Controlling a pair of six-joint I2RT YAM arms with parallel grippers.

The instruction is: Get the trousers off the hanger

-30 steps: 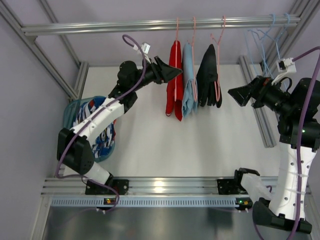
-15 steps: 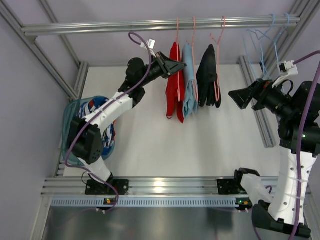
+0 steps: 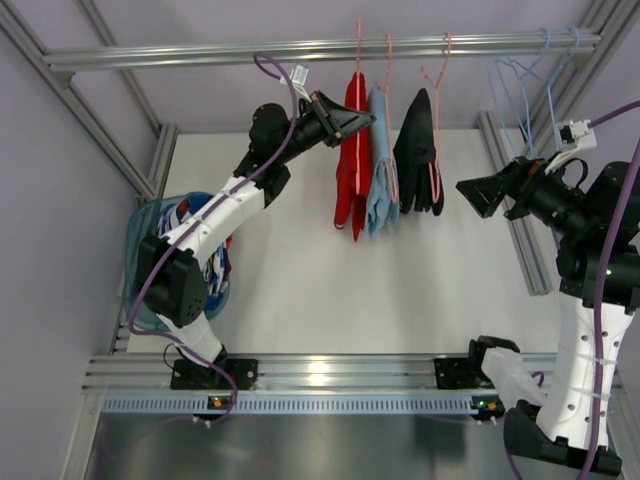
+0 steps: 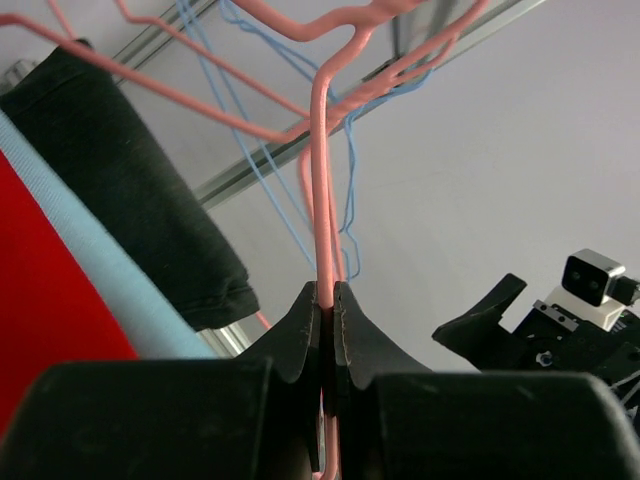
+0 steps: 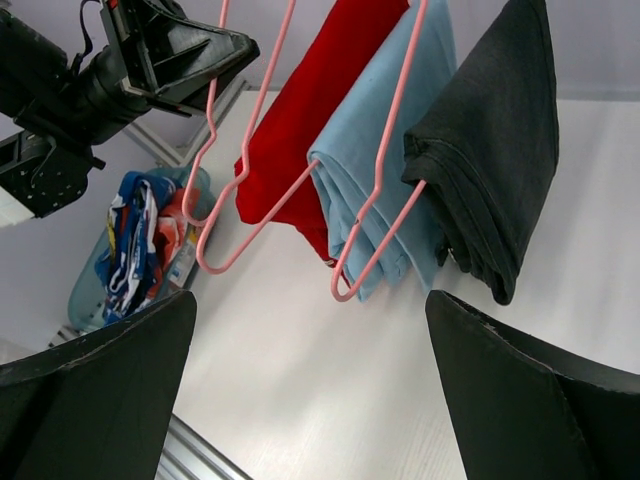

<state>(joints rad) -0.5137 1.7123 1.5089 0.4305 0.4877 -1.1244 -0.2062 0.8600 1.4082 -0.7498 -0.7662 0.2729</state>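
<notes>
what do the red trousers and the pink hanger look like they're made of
trousers: soft cloth, woven or knit, matte bright red; they hang in limp folds with no shine. hanger: thin wire, probably metal under a smooth pink coating, going by its slim bent shape and faint sheen; all-plastic can't be ruled out.

My left fingers point(image 4: 295, 335) hide the lower run of the hanger point(image 4: 320, 200) wire; the trousers point(image 4: 45, 300) are cut by the left edge. My right fingers point(image 5: 100, 400) run off the bottom edge.
</notes>
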